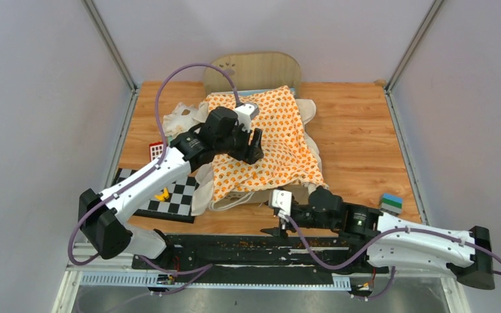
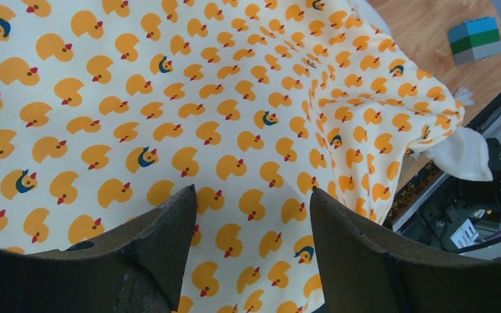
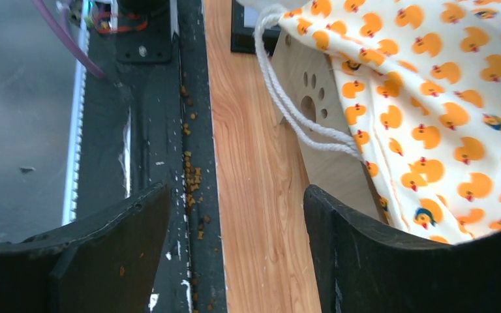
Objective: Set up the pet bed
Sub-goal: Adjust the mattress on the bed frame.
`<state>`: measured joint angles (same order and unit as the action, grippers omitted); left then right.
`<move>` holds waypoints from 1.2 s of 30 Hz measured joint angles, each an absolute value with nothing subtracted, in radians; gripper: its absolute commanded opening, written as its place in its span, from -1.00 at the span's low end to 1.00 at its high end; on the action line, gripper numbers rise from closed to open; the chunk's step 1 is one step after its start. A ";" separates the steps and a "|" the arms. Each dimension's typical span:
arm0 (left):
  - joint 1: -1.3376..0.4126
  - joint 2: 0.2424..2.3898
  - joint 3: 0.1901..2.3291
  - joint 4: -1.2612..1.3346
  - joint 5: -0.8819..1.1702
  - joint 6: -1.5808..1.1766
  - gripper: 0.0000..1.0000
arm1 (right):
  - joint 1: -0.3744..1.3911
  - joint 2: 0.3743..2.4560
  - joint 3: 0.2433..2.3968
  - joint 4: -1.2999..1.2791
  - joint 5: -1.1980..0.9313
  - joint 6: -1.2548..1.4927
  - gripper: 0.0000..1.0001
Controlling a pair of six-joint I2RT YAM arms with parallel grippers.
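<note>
Pet bed (image 1: 254, 68) sits centrally on the surface (image 1: 365, 130) beneath the duck-print cushion (image 1: 267, 137). It is stiff, probably light wood, best taken by an end-board edge. Left fingers (image 2: 163, 228) and right fingers (image 3: 365, 235) both stand wide apart, holding nothing.

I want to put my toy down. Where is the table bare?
The table is bare right of the duck cushion, behind the coloured block. The left side is crowded: checkerboard, white pillow and the left arm.
</note>
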<state>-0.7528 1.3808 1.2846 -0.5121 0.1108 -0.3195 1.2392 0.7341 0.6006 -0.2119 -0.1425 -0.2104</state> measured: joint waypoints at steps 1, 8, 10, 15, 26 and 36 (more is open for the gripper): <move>-0.741 1.385 1.276 -0.511 0.123 -0.319 0.45 | 1.246 0.763 0.601 -0.204 -0.139 -0.229 0.49; -0.699 1.417 1.274 -0.496 0.176 -0.304 0.46 | 1.266 0.885 0.597 -0.134 -0.133 -0.330 0.50; -0.696 1.421 1.272 -0.495 0.186 -0.300 0.46 | 1.270 0.896 0.589 -0.100 -0.140 -0.351 0.51; -0.673 1.422 1.269 -0.496 0.222 -0.292 0.46 | 1.286 0.936 0.583 -0.069 -0.151 -0.404 0.51; -0.611 1.421 1.237 -0.481 0.325 -0.282 0.45 | 1.346 1.010 0.582 0.021 -0.152 -0.511 0.49; -0.568 1.420 1.193 -0.481 0.388 -0.280 0.43 | 1.363 1.097 0.582 0.060 -0.162 -0.598 0.46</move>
<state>-0.5678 1.4197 1.1934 -0.4808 0.3878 -0.2802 1.3632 1.0969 0.5823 0.0601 -0.1623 -0.5980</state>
